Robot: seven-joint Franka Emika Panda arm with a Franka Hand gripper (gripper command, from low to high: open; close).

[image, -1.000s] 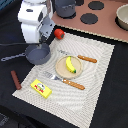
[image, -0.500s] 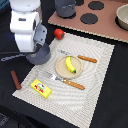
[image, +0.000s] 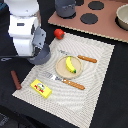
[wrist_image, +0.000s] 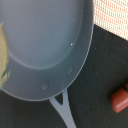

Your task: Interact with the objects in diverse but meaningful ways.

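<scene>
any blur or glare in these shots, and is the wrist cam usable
Exterior view: soft and low-detail, evenly lit, no strong glare; the arm hides much of the grey pan. Wrist view: very close, so the pan looks soft, with small highlights near its rim; a blurred object intrudes at one edge.

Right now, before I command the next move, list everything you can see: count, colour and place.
Round red tomato: one, red, off the mat's far corner.
Yellow banana: one, yellow, on the plate.
Round tan plate: one, tan, mid-mat.
Yellow rectangular block: one, yellow, on the mat's near corner.
Brown sausage: one, red-brown, on the black table by the exterior view's left.
Grey long-handled pan: one, grey, under the arm, over the mat's edge.
Wooden-handled utensils: two, silver and brown, flanking the plate.
Striped cloth mat: one, beige.
Grey pot: one, on the stove board.
Toy stove board: one, brown, black burners.
Gripper: one, white; jaws hidden.
</scene>
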